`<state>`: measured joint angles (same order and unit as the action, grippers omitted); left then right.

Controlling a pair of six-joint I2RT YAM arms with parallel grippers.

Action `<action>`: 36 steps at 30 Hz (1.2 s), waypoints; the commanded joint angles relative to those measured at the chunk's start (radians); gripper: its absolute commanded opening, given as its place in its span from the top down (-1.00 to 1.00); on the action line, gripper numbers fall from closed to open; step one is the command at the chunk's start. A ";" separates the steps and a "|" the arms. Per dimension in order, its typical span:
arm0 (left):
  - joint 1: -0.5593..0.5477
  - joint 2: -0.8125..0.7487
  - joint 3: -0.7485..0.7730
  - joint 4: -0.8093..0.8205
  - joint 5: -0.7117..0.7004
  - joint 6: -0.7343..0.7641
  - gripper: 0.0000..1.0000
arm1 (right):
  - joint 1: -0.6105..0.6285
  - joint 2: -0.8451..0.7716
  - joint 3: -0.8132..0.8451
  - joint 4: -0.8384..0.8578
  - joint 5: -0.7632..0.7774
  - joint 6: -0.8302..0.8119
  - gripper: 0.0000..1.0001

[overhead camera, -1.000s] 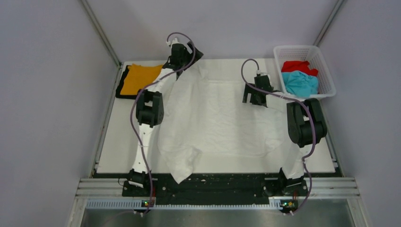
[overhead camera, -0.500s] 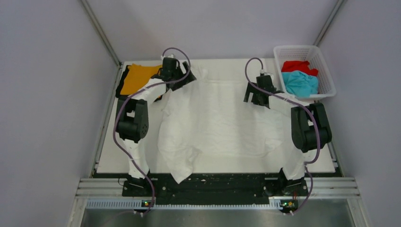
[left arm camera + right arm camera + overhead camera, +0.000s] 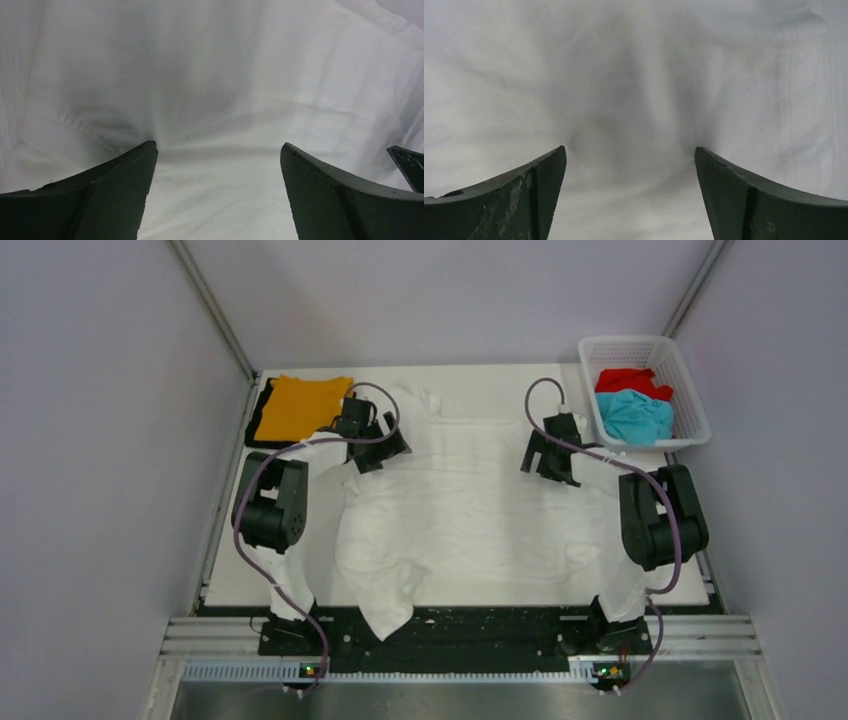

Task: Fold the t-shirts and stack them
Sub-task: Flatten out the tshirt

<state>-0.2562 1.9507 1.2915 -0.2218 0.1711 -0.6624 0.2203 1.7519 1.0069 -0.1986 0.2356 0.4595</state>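
Note:
The white t-shirt (image 3: pixel 470 510) lies spread over the middle of the table, its lower left part hanging over the near edge. My left gripper (image 3: pixel 378 448) is open and presses down on its upper left part; white cloth (image 3: pixel 220 100) fills the left wrist view between the spread jaws. My right gripper (image 3: pixel 545 455) is open and sits on the shirt's upper right part, with cloth (image 3: pixel 634 90) between its jaws. The folded orange t-shirt (image 3: pixel 300 406) lies on the black one (image 3: pixel 258 418) at the far left. The red (image 3: pixel 630 380) and teal (image 3: pixel 636 415) t-shirts lie in the basket.
The white lattice basket (image 3: pixel 690 390) stands at the far right corner. Grey walls close in the table on three sides. A black metal rail (image 3: pixel 450 625) runs along the near edge.
My left gripper has moved from the far edge toward me and down onto the shirt's upper left. My right gripper has shifted slightly toward me. The shirt's top edge lies slightly closer to me.

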 commanded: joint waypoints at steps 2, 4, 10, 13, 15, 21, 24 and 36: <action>-0.006 -0.127 -0.203 -0.101 0.062 -0.032 -0.97 | -0.032 -0.063 -0.075 -0.153 0.039 0.039 -0.97; -0.013 -0.182 -0.217 -0.114 0.054 -0.027 -0.97 | -0.036 -0.068 -0.074 -0.146 0.041 0.024 -0.97; -0.015 -0.318 -0.121 -0.238 -0.082 0.016 -0.97 | -0.036 -0.071 -0.019 -0.136 0.036 -0.022 -0.97; -0.007 -0.344 -0.098 -0.309 -0.245 0.020 -0.98 | -0.037 -0.065 -0.006 -0.135 0.028 -0.027 -0.97; 0.013 -0.335 -0.100 -0.335 -0.299 0.018 -0.97 | -0.037 -0.057 -0.004 -0.134 0.020 -0.029 -0.97; 0.052 -0.237 -0.082 -0.357 -0.279 0.008 -0.47 | -0.037 -0.047 0.005 -0.136 0.012 -0.039 -0.97; 0.052 -0.194 -0.072 -0.346 -0.262 0.014 -0.25 | -0.038 -0.047 0.009 -0.139 0.015 -0.046 -0.97; 0.022 -0.092 -0.031 -0.379 -0.304 0.037 1.00 | -0.036 -0.054 0.016 -0.147 0.005 -0.054 -0.97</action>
<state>-0.2127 1.8503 1.2228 -0.5938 -0.1116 -0.6399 0.1909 1.6978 0.9783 -0.3401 0.2405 0.4179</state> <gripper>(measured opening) 0.070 0.985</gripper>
